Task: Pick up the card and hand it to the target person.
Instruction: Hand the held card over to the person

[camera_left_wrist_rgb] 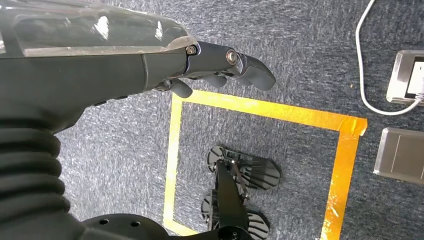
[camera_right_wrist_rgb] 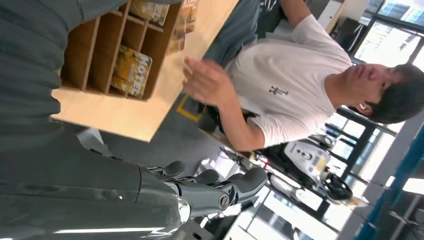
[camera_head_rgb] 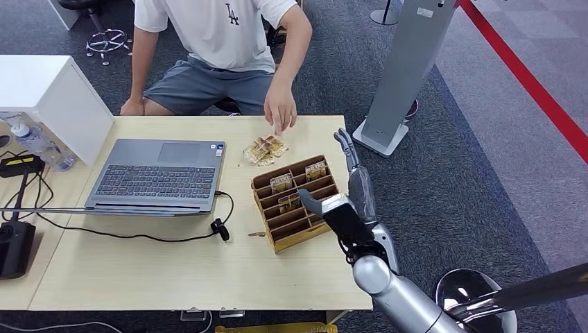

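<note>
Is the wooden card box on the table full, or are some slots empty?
Partly filled. The wooden card box holds cards in three slots in the head view; the other slots look empty.

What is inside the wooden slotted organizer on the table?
The wooden organizer holds three cards in separate slots; the right hand covers its near right corner, so those slots cannot be checked.
</note>
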Tool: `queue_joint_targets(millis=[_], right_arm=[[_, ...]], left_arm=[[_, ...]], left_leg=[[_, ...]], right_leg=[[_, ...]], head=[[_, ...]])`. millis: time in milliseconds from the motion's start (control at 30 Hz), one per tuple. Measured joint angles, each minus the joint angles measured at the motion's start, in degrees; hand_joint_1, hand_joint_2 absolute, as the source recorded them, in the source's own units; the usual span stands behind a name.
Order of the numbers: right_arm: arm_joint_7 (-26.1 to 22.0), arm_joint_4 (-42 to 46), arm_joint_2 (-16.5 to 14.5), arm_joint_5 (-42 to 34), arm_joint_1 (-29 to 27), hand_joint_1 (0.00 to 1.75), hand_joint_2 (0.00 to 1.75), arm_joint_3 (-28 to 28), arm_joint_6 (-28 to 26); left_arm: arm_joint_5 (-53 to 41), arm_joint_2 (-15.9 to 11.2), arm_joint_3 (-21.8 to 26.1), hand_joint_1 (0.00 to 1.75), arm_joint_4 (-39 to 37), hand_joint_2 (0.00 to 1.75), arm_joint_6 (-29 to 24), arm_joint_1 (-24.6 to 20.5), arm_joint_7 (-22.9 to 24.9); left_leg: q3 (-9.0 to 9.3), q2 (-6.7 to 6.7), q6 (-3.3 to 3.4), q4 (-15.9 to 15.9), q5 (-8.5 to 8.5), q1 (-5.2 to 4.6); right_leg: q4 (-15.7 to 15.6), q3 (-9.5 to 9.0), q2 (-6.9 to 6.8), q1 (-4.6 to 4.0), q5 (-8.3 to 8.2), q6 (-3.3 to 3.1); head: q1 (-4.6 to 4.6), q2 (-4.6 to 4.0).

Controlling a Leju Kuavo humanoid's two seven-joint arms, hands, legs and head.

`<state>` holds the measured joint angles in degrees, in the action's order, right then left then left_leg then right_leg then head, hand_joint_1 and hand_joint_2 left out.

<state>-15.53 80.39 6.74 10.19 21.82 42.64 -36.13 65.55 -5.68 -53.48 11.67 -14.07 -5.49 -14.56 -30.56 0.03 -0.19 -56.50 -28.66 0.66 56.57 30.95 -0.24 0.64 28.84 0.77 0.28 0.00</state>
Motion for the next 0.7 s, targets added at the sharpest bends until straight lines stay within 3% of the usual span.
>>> queue_joint_targets(millis=[167,367,700], right_arm=[[0.3,1.6,0.5,-10.8,-1.7,0.00,1.75,-1.5,5.9],[4.5,4.1,2.4,-26.5,-4.3,0.00,1.75,-3.7,17.4],[7.3,9.5,6.6,-31.0,-8.5,0.00,1.75,-7.4,21.1]], left_arm=[[0.5,0.0,0.0,0.00,0.0,0.00,-0.2,0.1,0.0],[0.8,-0.2,0.0,0.00,0.0,0.00,-0.3,0.2,0.3],[1.0,-0.6,0.0,0.00,0.0,0.00,-0.7,0.2,0.8]], left_leg=[[0.01,0.00,0.00,0.0,0.00,0.00],[0.01,-0.01,0.00,0.0,0.00,0.00],[0.01,0.00,0.00,0.0,-0.01,0.00]], right_leg=[[0.0,0.00,0.00,0.00,0.00,0.00],[0.0,0.01,-0.01,0.00,0.00,0.00],[0.0,0.01,0.00,0.00,0.00,0.00]], head=[[0.01,0.00],[0.00,0.00],[0.00,0.00]])
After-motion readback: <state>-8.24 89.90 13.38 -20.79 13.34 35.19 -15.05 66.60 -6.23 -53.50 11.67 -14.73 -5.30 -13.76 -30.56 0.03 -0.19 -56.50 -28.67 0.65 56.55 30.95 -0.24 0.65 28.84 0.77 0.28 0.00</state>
